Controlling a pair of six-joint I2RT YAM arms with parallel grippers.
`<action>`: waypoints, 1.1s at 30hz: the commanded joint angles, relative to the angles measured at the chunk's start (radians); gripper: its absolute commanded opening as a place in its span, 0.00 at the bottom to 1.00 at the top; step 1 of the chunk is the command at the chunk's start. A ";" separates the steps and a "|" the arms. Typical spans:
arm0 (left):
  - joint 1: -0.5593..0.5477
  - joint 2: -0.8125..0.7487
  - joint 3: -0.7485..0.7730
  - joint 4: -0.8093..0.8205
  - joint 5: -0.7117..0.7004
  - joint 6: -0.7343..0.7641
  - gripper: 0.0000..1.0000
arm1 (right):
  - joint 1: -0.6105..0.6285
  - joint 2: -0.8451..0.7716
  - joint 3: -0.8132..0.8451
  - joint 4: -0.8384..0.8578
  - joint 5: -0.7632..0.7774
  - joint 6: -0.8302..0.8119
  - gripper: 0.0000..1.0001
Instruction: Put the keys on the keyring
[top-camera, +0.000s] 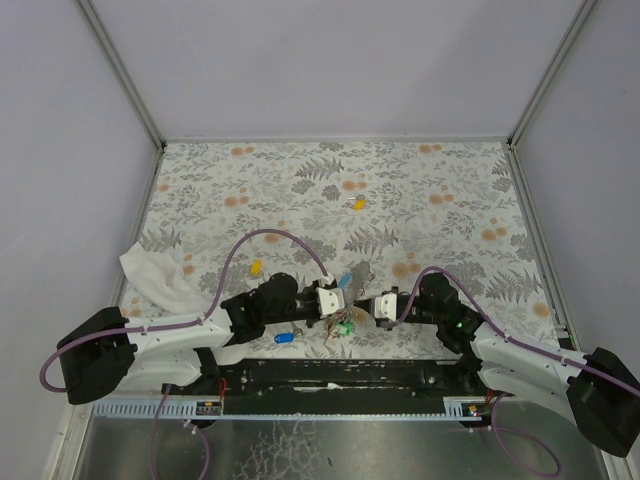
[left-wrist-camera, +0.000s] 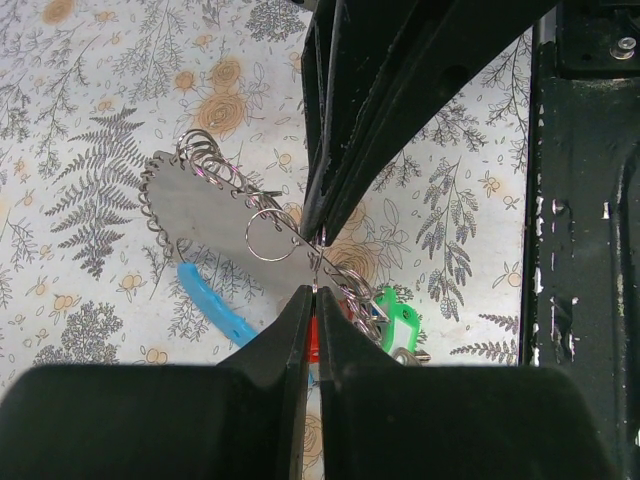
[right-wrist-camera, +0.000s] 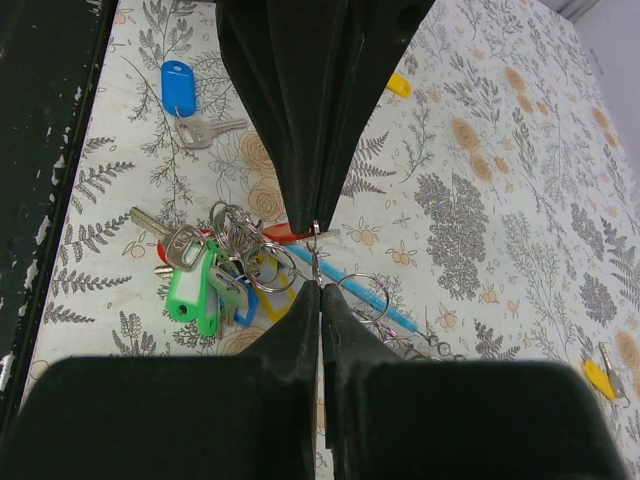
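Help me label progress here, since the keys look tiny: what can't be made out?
- Top view: keyring too small, crowded between left gripper and right gripper; keys on it uncountable.
- Left wrist: keys beside the green key hidden behind own fingers.
- Right wrist: yellow key partly behind the left gripper.

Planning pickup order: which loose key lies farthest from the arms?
The yellow-headed key alone mid-table; the other yellow key and the blue-headed key lie close beside the left arm.
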 joint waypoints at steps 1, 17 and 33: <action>-0.010 -0.012 0.010 0.070 -0.005 0.011 0.00 | 0.008 -0.017 0.046 0.072 0.022 0.013 0.00; -0.011 -0.005 0.018 0.078 -0.025 0.019 0.00 | 0.008 -0.011 0.049 0.067 -0.010 0.019 0.00; -0.013 0.005 0.015 0.091 -0.022 0.015 0.00 | 0.008 -0.008 0.051 0.063 -0.006 0.021 0.00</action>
